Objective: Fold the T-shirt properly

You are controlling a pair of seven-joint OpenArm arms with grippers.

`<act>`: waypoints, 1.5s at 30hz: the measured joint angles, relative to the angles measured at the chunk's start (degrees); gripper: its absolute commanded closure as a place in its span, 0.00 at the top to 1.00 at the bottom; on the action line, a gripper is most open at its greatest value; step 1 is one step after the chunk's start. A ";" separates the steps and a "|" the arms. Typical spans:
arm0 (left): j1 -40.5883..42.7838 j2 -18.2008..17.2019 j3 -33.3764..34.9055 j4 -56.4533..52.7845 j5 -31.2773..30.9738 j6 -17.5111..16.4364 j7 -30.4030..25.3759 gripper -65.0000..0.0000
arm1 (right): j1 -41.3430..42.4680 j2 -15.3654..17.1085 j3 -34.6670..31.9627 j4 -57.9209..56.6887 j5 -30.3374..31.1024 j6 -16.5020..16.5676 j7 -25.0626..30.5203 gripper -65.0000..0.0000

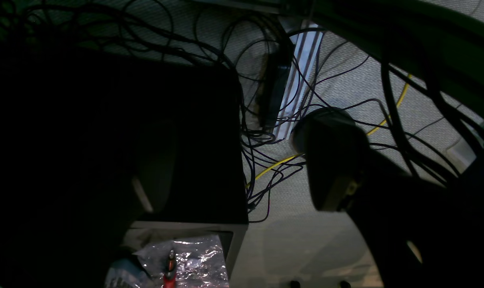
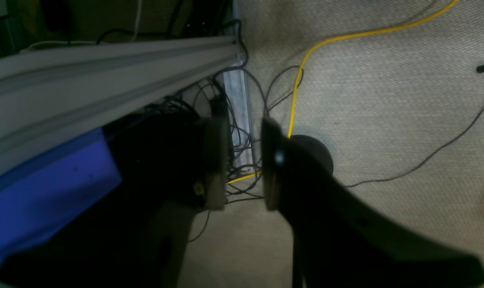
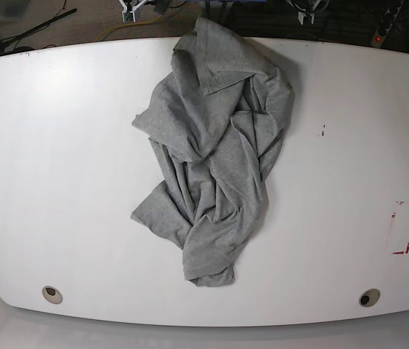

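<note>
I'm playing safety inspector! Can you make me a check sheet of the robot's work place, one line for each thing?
Surface: white table, with red marks near its right edge and a round hole in each near corner.
Job's things: grey T-shirt, crumpled and unfolded on the table.
Clutter: on the table, nothing seen; below, a clear plastic bag.
Grippers: left gripper open, empty; right gripper slightly open, empty. Both beyond the table's far edge.
Cables: yellow cable and tangled black cables, off the table.
Surroundings: grey floor, metal rail.
</note>
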State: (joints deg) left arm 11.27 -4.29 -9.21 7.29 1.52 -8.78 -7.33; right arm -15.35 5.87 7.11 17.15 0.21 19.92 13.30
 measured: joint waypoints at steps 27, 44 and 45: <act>1.33 0.76 -0.15 0.70 -0.24 -0.09 -0.31 0.71 | -3.39 -0.48 -0.04 3.58 0.02 -0.42 1.75 0.20; 18.71 2.23 -0.04 29.42 -0.33 -0.26 0.33 0.71 | -16.22 -0.50 0.07 21.62 0.13 -0.42 0.79 0.20; 20.15 2.25 -0.04 31.58 -0.24 -0.28 0.31 0.71 | -17.35 -0.48 0.07 23.37 0.04 -0.42 0.31 0.20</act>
State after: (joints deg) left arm 31.42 -2.04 -9.26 38.87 1.28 -9.06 -7.03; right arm -32.71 5.39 7.18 40.51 0.25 19.51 13.61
